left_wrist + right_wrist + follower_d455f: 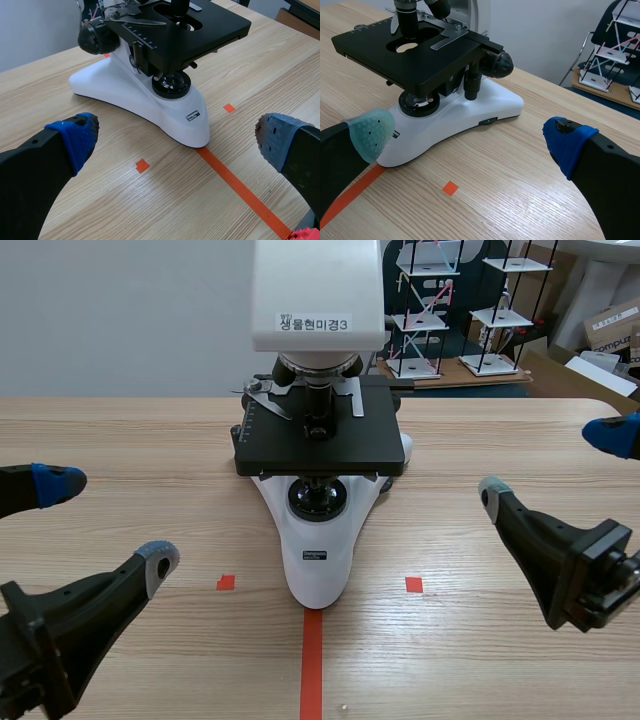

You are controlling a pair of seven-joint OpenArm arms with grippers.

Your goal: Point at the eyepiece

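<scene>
One microscope (318, 440), one table (150, 430) — two grippers: left gripper (109, 522), right gripper (552, 461).

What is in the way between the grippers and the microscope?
Nothing visible: only table separates the left gripper and right gripper from the microscope. Its eyepiece is out of view, so that path cannot be judged.

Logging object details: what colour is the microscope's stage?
The stage is black; it shows best in the right wrist view.

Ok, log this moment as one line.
left gripper: open, clear of microscope | right gripper: open, clear of microscope | eyepiece: out of view | pointing: not yet
</scene>
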